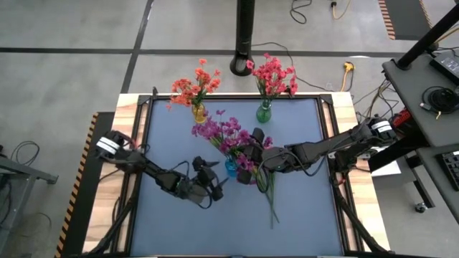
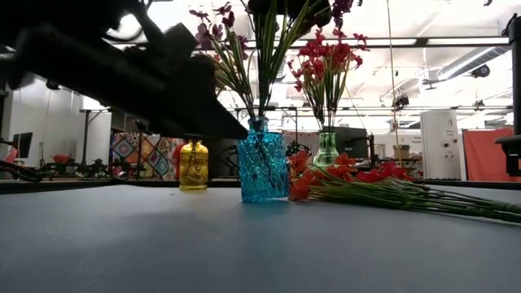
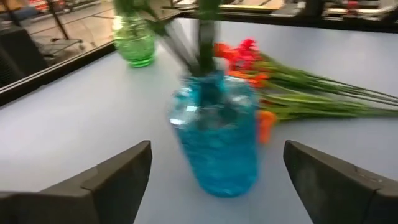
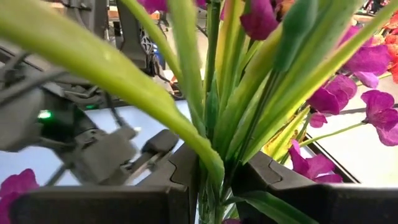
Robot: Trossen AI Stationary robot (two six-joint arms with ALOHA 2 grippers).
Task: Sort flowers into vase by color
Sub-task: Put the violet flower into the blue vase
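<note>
Right gripper (image 4: 211, 180) pinches purple sprig (image 4: 249, 106) — left gripper (image 3: 214, 177) gapes.

Front and left mat (image 1: 179, 222): open | centre: blue vase (image 1: 231, 166), loose flowers (image 1: 269, 190) beside it | rear: yellow vase (image 1: 199, 112), green vase (image 1: 264, 112) block.

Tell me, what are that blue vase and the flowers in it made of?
The blue vase looks like clear tinted glass, though moulded plastic is possible: light passes through it and its faceted diamond pattern glints. The purple flowers in it look artificial, probably fabric petals on smooth, glossy plastic stems; the stems look waxy and unevenly green up close.
</note>
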